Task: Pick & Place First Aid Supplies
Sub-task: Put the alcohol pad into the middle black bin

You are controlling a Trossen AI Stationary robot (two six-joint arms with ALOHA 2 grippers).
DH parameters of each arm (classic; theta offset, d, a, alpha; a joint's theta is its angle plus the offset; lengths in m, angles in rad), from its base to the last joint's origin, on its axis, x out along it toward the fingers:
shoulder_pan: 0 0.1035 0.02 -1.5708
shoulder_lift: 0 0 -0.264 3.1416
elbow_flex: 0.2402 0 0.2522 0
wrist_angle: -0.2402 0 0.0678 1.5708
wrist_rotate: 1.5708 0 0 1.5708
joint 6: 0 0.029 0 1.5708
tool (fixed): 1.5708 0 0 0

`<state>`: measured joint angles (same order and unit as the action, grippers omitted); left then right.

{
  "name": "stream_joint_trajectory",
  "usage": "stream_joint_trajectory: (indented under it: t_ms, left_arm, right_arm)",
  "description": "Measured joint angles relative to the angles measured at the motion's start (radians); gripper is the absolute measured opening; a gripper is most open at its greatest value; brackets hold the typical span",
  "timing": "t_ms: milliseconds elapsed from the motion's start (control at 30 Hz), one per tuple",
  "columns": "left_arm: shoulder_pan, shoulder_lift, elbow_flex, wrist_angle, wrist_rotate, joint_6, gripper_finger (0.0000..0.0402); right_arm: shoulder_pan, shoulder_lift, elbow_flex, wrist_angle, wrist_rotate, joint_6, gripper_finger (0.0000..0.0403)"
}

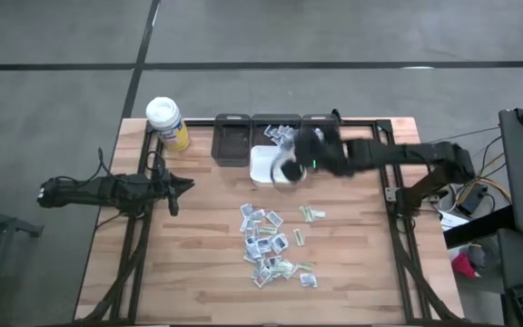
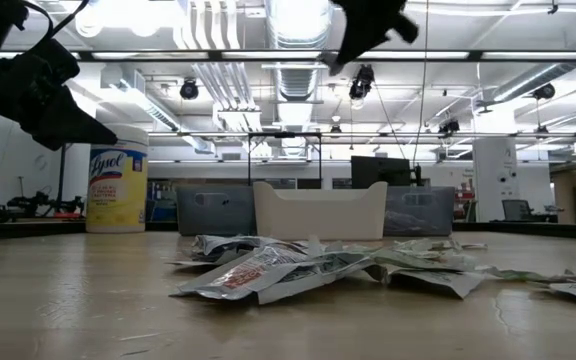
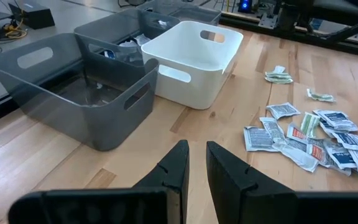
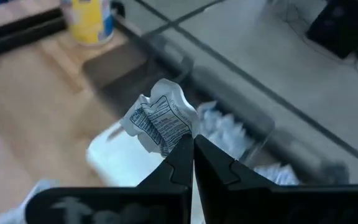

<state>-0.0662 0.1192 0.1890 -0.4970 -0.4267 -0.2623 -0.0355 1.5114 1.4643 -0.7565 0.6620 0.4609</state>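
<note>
The first aid supplies, small white-grey packets (image 1: 271, 243), lie in a loose pile on the wooden table's near middle. They also show in the left wrist view as packets (image 3: 316, 134). My right gripper (image 4: 192, 146) is shut on one crumpled white packet with blue print (image 4: 160, 118). It hangs high over the white bin (image 1: 261, 163), and shows as the right gripper (image 2: 368, 25) at the top of the low view. My left gripper (image 3: 196, 163) waits at the table's left, low, with a narrow gap between its fingers and nothing in it. My right gripper pinches the packet by one edge (image 4: 178, 135) between its two fingertips. The rest of the packet sticks out past the fingertips, crumpled. It is lifted clear, high above the bins.
Three grey bins (image 1: 232, 141) stand in a row along the far edge; the middle one (image 1: 278, 133) holds packets. The white bin sits just in front of them. A yellow bottle with a white lid (image 1: 166, 123) stands at the far left corner.
</note>
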Motion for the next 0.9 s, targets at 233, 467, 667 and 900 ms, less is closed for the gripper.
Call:
stream_joint_trajectory:
  t_ms: [233,467,667,900]
  left_arm:
    - [0.0,0.0,0.0,0.007,0.0,0.001,0.0053]
    - [0.0,0.0,0.0,0.007,-0.006,0.001,0.0053]
    - [0.0,0.0,0.0,0.007,-0.02,0.001,0.0053]
    - [0.0,0.0,0.0,0.007,-0.02,-0.006,0.0053]
  right_arm:
    - [-0.299,0.085,0.001,0.161,-0.296,-0.19,0.0008]
    - [-0.485,0.223,0.002,0.181,-0.5,-0.22,0.0008]
    - [-0.552,0.379,0.11,0.161,-0.597,-0.267,0.0008]
    - [-0.569,0.597,0.359,-0.092,-0.618,-0.39,0.0008]
